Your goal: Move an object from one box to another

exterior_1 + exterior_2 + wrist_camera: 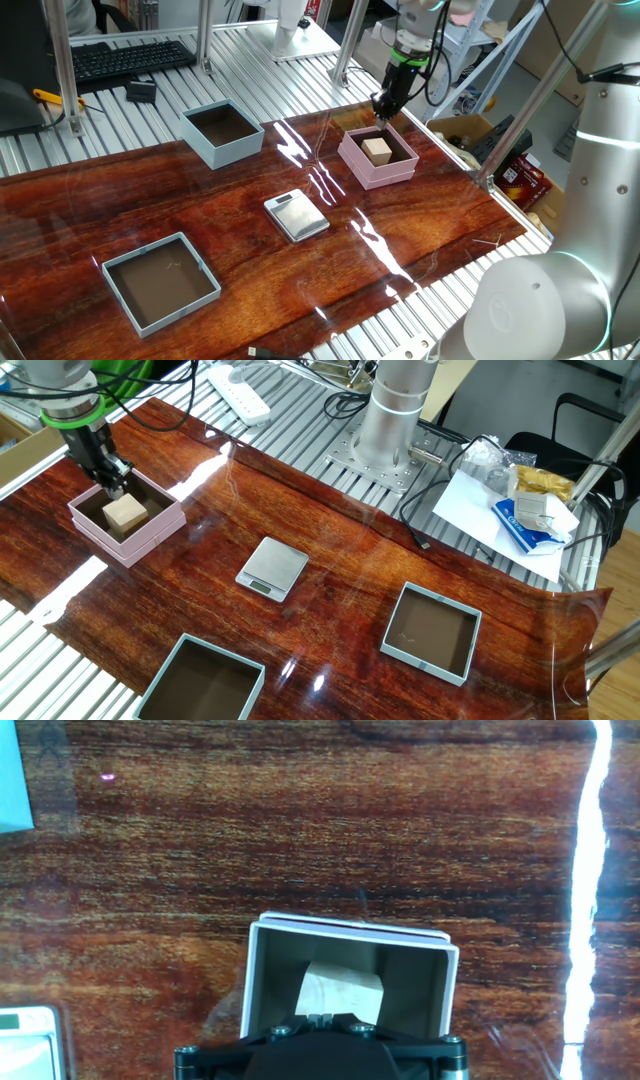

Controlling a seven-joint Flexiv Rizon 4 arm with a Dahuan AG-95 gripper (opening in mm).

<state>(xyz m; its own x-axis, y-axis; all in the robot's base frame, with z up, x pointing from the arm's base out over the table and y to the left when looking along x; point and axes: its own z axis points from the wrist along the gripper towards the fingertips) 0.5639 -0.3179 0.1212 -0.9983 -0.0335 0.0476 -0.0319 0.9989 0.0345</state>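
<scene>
The tan cube [377, 150] sits inside the pink box [385, 175] at the right of the table. It also shows in the other fixed view [126, 513] and in the hand view [340, 988], inside the pink walls [255, 990]. My gripper [383, 105] hangs just above the box's far rim, beside the cube, with its jaws shut and nothing between them; it also shows in the other fixed view [113, 485]. The fingertips meet at the bottom of the hand view [320, 1017]. The tall light blue box [205, 145] stands at the far left, empty.
A flat silver scale [297, 215] lies mid-table between the boxes. A wider, shallower grey-blue tray [185, 312] sits at the near left. A keyboard [130, 58] and metal frame posts stand behind the table. Cables and papers [520, 510] lie by the arm's base.
</scene>
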